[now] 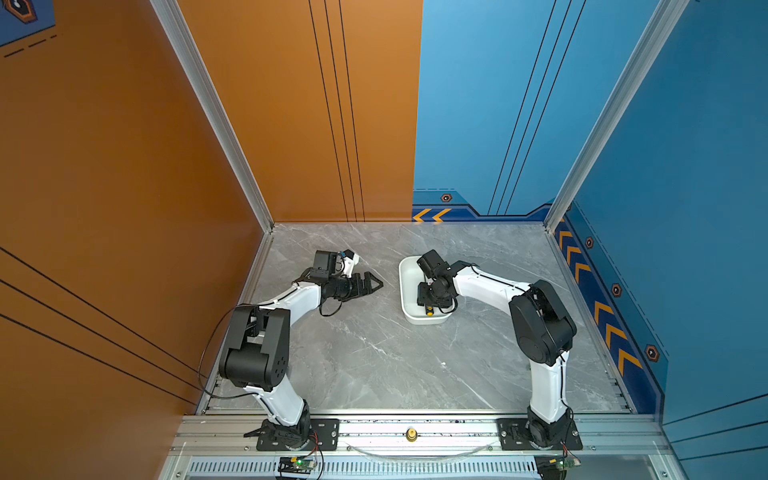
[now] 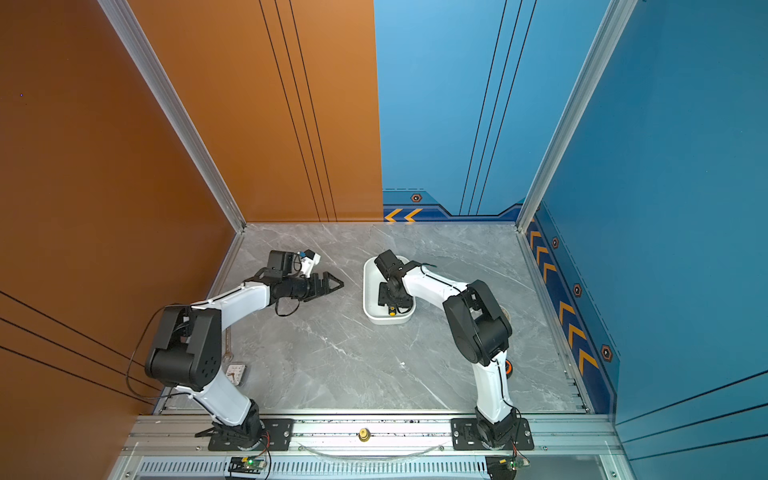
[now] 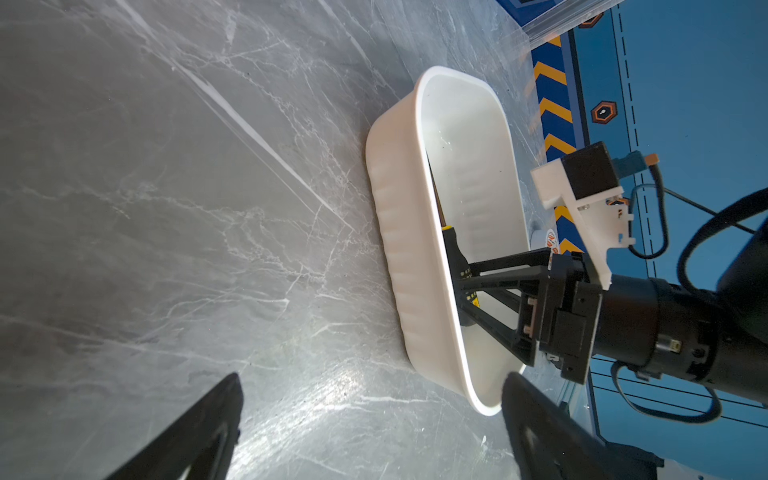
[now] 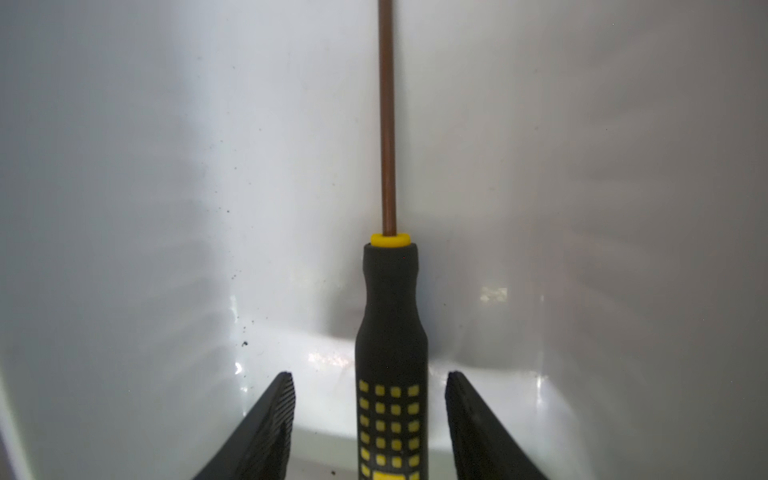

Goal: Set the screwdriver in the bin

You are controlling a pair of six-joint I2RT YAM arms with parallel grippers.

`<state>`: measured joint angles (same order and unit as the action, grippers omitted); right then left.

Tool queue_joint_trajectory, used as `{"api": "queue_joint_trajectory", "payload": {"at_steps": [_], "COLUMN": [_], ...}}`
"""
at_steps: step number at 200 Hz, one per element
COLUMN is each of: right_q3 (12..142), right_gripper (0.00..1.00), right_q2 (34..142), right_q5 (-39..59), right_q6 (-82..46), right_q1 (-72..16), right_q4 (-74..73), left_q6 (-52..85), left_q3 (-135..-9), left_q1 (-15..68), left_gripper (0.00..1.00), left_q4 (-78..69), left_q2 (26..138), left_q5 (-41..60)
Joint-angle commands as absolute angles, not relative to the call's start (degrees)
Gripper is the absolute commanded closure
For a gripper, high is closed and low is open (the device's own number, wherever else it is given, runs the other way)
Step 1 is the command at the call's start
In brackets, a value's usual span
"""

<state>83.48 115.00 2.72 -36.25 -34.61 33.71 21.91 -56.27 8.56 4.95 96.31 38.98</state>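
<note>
Right arm [image 1: 490, 286]: reaching over the bin [image 1: 405, 291], wrist bending down into it.
Right end effector [image 4: 370, 380]: fingers standing apart, a gap showing on each side of the screwdriver [image 4: 390, 332] handle.
Screwdriver: lying lengthwise on the bin's floor.
Left end effector [image 1: 376, 284]: hovering low beside the bin, pointing at it, fingers spreading apart.
Room: a strip of grey bench [image 1: 374, 353] showing between the left end effector and the bin's rim.

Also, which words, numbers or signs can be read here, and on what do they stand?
No words or numbers can be read.
Signs only: orange chevrons and hexagon badges on the blue wall band.
Orange print on a round white thing beyond the bin: too blurred.
Screwdriver: yellow squares, no text.
</note>
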Motion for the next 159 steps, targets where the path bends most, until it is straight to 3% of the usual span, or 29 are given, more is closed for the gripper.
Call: {"api": "queue_joint_trajectory", "payload": {"at_steps": [1,34,71,91,123,159], "right_q3": [86.12,88.2,80.01,68.51,54.3,35.75], "right_gripper": [0.38,0.28,0.27,0.25,0.22,0.22], "right_q2": [112.63,102.36,84.49,73.67,64.07,60.04], "right_q5": [0.37,-2.18,-6.44,-6.49,5.36,2.64], "right_q6": [-35.24,-28.31,-10.05,-6.52,-12.37,-9.59], "right_q1": [-34.87,-34.72,-31.33,-23.76,-5.18,1.33], "right_q4": [37.76,42.27,37.86,27.58,18.2,-3.6], "left_q6": [20.39,19.73,15.21,11.12,6.31,2.58], "left_q3": [-55.4,-53.71,-45.94,-40.53,-30.27,-22.06], "left_q1": [8.09,7.12,6.56,5.93,4.03,0.64], "left_gripper": [0.02,0.02,0.02,0.02,0.02,0.02], "left_q4": [6.25,5.29,-0.86,-5.31,-17.1,-29.53], "left_q2": [93.87,87.77,75.78,69.89,63.31,62.52], "left_q5": [37.17,30.67,15.09,9.81,3.43,0.98]}}
